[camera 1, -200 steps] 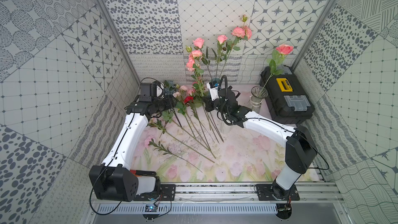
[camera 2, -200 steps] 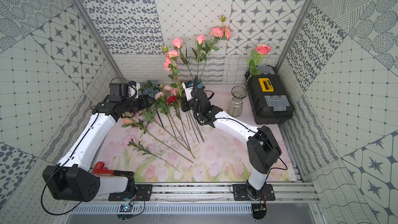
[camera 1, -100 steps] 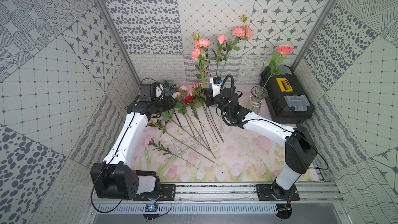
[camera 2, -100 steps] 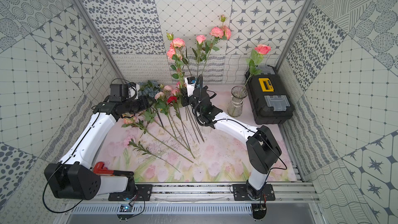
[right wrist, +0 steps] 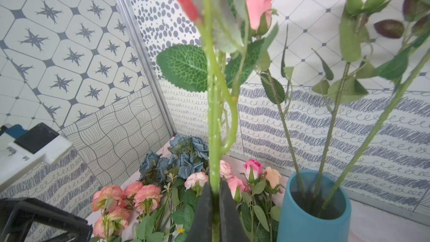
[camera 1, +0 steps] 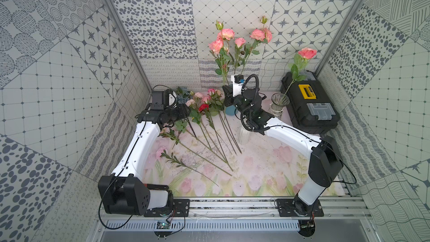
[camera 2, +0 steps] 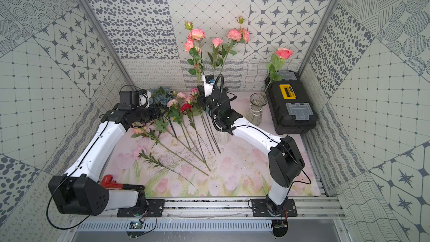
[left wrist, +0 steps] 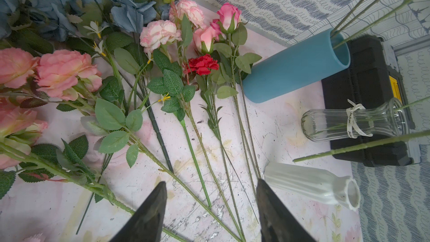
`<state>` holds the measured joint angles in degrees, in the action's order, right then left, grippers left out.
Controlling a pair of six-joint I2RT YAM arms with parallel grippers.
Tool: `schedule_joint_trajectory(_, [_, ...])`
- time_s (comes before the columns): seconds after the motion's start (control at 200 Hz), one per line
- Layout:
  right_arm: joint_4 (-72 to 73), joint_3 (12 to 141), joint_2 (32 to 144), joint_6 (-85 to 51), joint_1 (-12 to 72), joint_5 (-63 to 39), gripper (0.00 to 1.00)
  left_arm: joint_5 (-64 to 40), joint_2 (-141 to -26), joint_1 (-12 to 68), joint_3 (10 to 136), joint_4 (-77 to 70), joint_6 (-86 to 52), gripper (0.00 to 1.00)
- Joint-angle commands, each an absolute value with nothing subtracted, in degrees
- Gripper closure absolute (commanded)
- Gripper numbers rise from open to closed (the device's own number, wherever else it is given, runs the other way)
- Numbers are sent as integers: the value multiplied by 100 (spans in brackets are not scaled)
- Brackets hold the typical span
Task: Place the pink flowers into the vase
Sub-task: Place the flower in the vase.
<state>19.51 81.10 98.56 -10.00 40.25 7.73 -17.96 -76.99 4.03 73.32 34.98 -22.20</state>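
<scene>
Green stem [right wrist: 213, 112] of one pink spray [camera 1: 223, 34] is clamped upright in the right gripper [right wrist: 215, 190], just beside the blue vase [right wrist: 311, 217], in which three stems [right wrist: 285, 136] are stood. The left gripper [left wrist: 211, 182] is held open above the other pink flowers [left wrist: 160, 33] laid on the mat [left wrist: 274, 124].

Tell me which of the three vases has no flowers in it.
The white ribbed vase: nothing stands in it. The blue vase holds three stems, the glass vase a single rose.

Bright, even, diffuse light, faint soft shadows on table [camera 1: 260, 166], top views sharp, right wrist view, near stem [right wrist: 213, 112] blurred, far wall [right wrist: 69, 43] sharp
</scene>
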Motion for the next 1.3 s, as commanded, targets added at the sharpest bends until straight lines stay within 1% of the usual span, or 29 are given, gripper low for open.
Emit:
schedule_joint_trajectory(0.0, [2293,8368,9585,-981,3892,770,100,-1623,-7635,319,7304,3525,-2195,39])
schedule_joint_trajectory(0.12, [2196,8593,9633,-987,3771,612,100,-1644,-7638,310,7290,3510,-2214,39])
schedule_joint_trajectory(0.33, [2197,8698,9524,-891,3569,674,100,-1591,-7603,268,7286,3507,-2210,39])
schedule_joint_trajectory(1.011, [2082,8297,8874,-609,2885,776,100,-1653,-7600,180,7259,3463,-2267,39])
schedule_joint_trajectory(1.291, [1978,8013,8476,-524,2465,866,100,-1726,-7613,180,7251,3448,-2285,39])
